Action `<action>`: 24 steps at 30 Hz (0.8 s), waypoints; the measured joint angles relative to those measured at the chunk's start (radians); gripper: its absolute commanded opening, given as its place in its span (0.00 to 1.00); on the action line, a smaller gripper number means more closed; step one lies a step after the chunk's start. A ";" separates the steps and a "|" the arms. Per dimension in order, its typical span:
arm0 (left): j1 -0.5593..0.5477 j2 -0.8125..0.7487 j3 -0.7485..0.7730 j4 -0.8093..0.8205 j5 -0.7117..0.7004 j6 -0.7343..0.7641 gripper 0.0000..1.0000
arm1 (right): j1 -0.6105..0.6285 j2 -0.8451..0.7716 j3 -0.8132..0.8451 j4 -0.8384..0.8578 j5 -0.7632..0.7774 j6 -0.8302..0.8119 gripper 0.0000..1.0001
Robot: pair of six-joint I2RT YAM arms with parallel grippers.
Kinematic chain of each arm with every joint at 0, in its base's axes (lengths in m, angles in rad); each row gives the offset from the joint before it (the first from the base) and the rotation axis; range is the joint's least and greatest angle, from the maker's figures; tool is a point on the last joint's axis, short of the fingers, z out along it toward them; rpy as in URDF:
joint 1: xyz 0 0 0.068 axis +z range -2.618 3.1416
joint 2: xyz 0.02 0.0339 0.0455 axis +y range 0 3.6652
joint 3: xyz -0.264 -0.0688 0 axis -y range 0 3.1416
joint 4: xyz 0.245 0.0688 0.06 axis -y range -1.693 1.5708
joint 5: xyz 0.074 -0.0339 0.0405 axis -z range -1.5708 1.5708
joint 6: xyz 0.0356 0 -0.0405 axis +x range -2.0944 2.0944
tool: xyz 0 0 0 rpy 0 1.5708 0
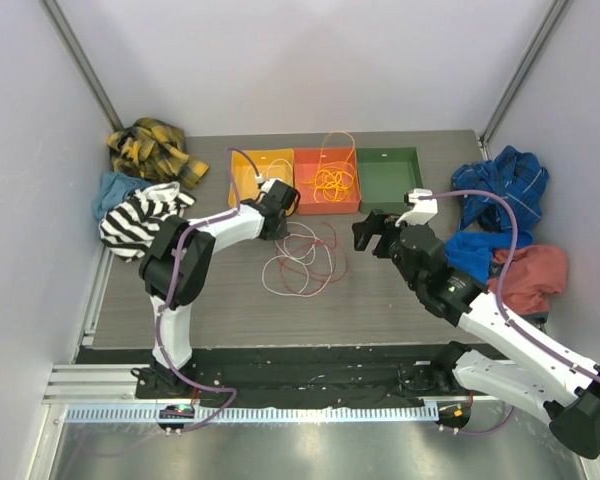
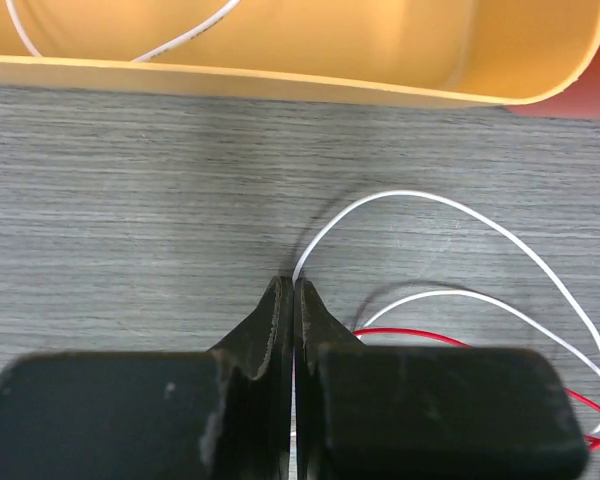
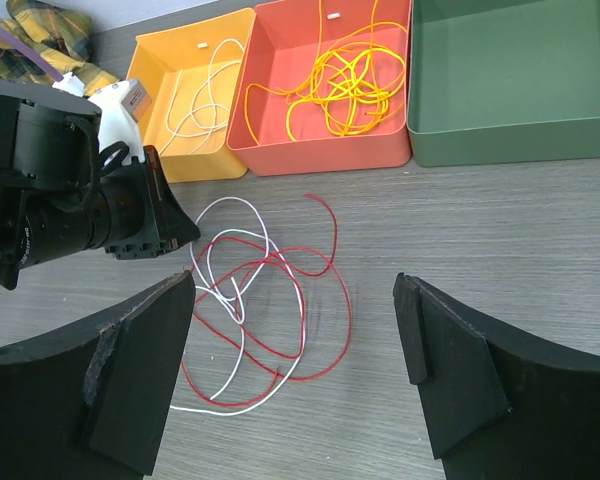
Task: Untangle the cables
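A loose tangle of red cable (image 1: 315, 262) and white cable (image 1: 285, 268) lies on the grey table in front of the bins; in the right wrist view the red (image 3: 280, 300) and white (image 3: 232, 205) loops overlap. My left gripper (image 1: 277, 215) is shut on the white cable (image 2: 450, 205) at the tangle's far left, just in front of the yellow bin (image 2: 280, 75); the red cable (image 2: 420, 335) lies beside its fingers. My right gripper (image 1: 368, 232) is open and empty, above and to the right of the tangle (image 3: 295, 285). A yellow-orange cable (image 3: 330, 85) lies in the orange bin (image 1: 307, 195).
The yellow bin (image 1: 242, 190) holds another white cable (image 3: 205, 100). A green bin (image 1: 388, 180) stands right of the orange one. Clothes lie at the left, plaid (image 1: 155, 150) and striped (image 1: 140, 215), and at the right, blue (image 1: 500, 190) and orange-red (image 1: 525, 275).
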 measured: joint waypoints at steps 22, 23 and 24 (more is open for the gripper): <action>-0.023 -0.636 0.586 -0.209 0.092 0.019 0.00 | 0.000 0.017 -0.087 0.013 -0.045 0.098 0.88; -0.023 -0.641 0.617 -0.212 0.095 0.020 0.00 | 0.000 0.016 -0.087 0.013 -0.047 0.101 0.88; -0.023 -0.640 0.652 -0.221 0.096 0.021 0.00 | 0.000 0.012 -0.087 0.012 -0.052 0.103 0.88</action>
